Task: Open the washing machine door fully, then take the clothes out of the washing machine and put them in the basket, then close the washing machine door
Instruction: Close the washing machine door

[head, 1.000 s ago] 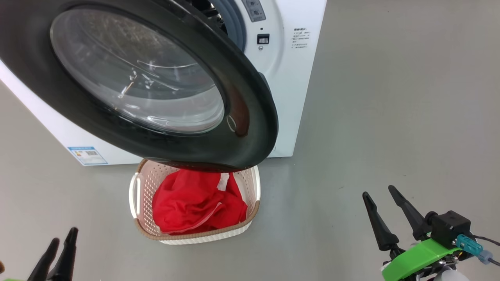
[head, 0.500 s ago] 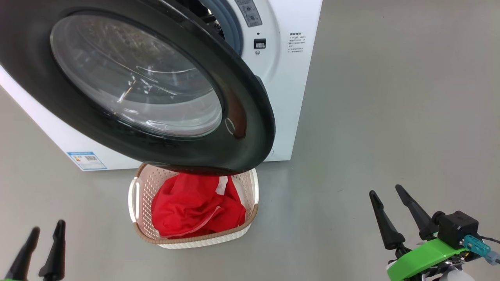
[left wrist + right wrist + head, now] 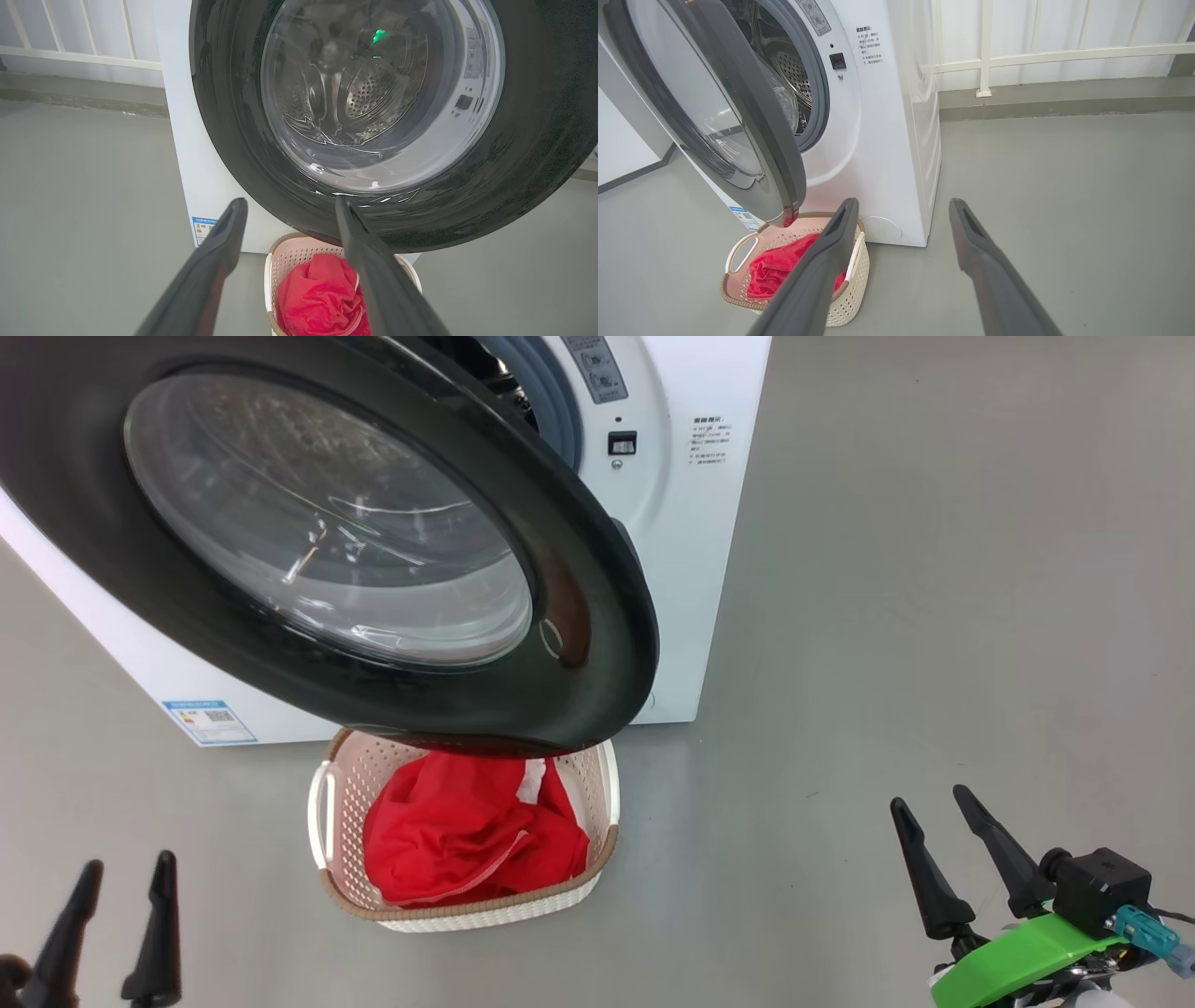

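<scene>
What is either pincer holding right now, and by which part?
Nothing. The left pincer and the right pincer are both open and empty; the red garment lies in the basket.

Both tools (image 3: 126, 873) (image 3: 934, 803) spread wide, empty.

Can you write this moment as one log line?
clothes: in basket | washing machine door: open | left claw: open, empty | right claw: open, empty
</scene>
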